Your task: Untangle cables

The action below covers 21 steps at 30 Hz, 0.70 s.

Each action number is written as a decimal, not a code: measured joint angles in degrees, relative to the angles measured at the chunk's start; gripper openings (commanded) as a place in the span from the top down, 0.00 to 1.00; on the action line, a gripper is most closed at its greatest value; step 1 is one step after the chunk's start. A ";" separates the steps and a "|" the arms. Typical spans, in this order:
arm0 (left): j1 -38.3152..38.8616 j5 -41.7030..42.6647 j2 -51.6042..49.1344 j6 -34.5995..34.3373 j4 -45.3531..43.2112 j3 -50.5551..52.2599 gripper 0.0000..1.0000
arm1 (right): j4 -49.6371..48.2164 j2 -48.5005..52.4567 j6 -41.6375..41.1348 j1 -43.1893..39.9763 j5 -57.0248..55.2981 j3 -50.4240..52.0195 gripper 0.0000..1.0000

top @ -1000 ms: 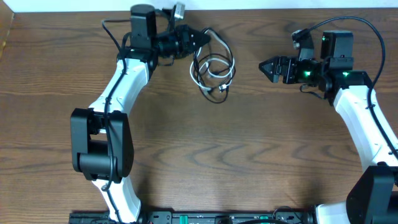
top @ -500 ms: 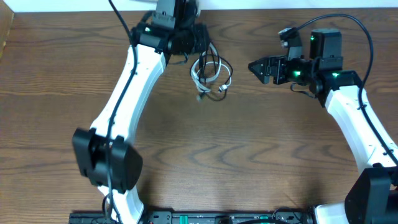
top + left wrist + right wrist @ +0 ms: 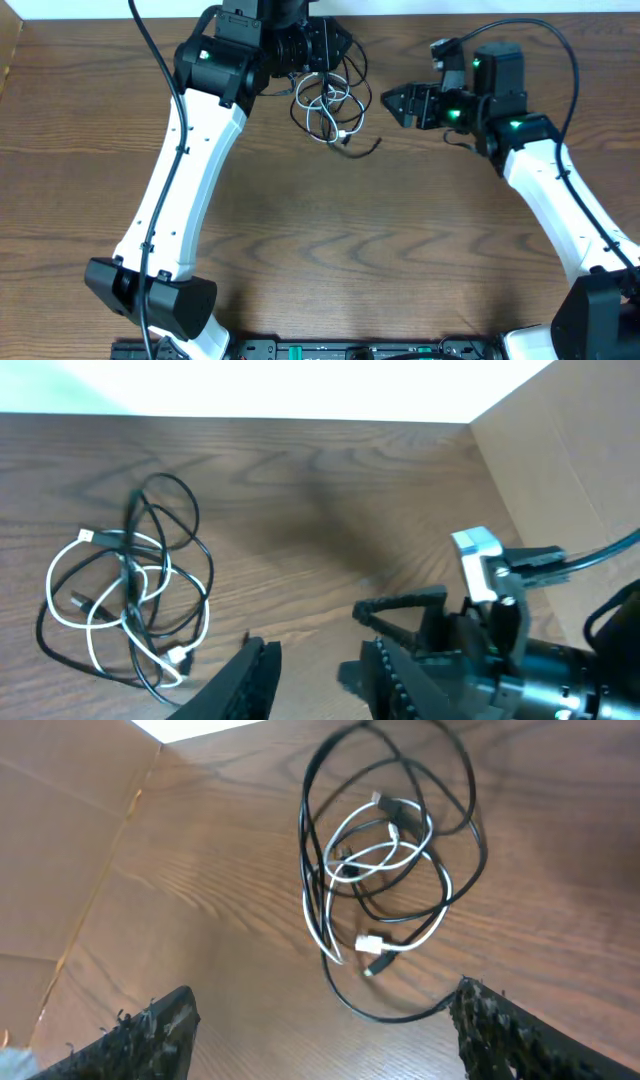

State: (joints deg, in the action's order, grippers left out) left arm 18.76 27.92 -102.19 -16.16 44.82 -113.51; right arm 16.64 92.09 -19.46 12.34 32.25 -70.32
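Three thin cords, two black and one white, tangled together, lie on the far middle of a wood-grain table [image 3: 320, 250]. The cables [image 3: 325, 108] form one loose knot of overlapping loops between the two arms. The black cords make the larger outer rings and trail a free end toward the right. The white cord [image 3: 312, 925] winds in smaller loops inside them. A small silvery plug [image 3: 371, 943] lies at the near side of the knot, and another plug end sits among the inner loops.

The left gripper [image 3: 343, 50] hangs at the far left edge of the bundle, its fingers a narrow gap apart and gripping nothing. It does not touch the topmost black loop. The right gripper [image 3: 388, 102] points at the knot from the right, just clear of it. Its fingers are spread wide, with nothing between them.

Green lights glow on the right arm. Markings on the dark strip [image 3: 330, 351] along the table's near edge are too small to read.
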 measured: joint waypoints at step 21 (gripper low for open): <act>0.20 -9.92 -11.85 -4.63 10.60 0.02 0.67 | 9.33 0.00 -10.23 -5.70 -14.56 0.00 0.18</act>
State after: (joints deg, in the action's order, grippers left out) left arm 18.96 18.00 -114.04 -20.80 55.42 -113.49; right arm 25.98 92.09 -29.69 6.63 17.69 -70.32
